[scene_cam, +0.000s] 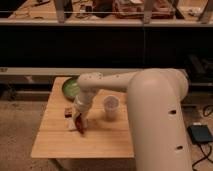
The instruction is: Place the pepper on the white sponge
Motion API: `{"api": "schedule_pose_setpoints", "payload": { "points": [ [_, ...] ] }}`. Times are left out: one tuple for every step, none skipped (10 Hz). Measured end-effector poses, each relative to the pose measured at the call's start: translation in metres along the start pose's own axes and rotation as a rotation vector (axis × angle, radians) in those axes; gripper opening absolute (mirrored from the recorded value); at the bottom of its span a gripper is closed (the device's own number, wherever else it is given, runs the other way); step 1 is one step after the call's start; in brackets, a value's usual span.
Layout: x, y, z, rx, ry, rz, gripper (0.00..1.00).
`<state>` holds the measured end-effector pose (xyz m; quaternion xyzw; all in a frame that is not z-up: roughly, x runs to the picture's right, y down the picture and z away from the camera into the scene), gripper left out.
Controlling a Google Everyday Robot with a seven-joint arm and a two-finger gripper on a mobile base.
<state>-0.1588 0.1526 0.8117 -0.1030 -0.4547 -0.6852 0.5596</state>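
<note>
Dark red pepper (80, 125) hanging point-down from the gripper (79, 119), jaws opening around its upper end, low over the left half of the wooden counter (55, 142). White sponge (73, 123) lying flat just beneath and left of the pepper, largely hidden by the gripper; dark brown block (68, 111) just behind it, green bowl (70, 87) at the far left corner, white cup (111, 106) upright to the right.
</note>
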Motion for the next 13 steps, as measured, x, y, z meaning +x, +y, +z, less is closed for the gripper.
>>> {"api": "schedule_pose_setpoints", "payload": {
  "points": [
    [0.001,0.000,0.003,-0.003,0.000,0.000,0.45],
    [0.002,0.000,0.005,-0.005,0.002,0.000,0.45],
    [0.003,0.001,0.007,-0.012,0.005,-0.003,0.45],
    [0.005,0.002,0.008,-0.019,0.011,-0.005,0.45],
    [0.006,0.002,0.010,-0.023,0.015,-0.006,0.45],
    [0.008,0.002,0.011,-0.028,0.019,-0.007,0.45],
    [0.010,0.002,0.012,-0.034,0.024,-0.008,0.45],
    [0.011,0.003,0.013,-0.038,0.028,-0.007,0.47],
    [0.012,0.005,0.011,-0.046,0.036,-0.004,0.57],
    [0.013,0.005,0.005,-0.053,0.048,-0.003,0.67],
    [0.015,0.006,-0.006,-0.061,0.071,0.003,0.75],
    [0.019,0.008,-0.022,-0.072,0.104,0.016,0.78],
    [0.020,0.015,-0.032,-0.080,0.122,0.029,0.78]
  ]
}}
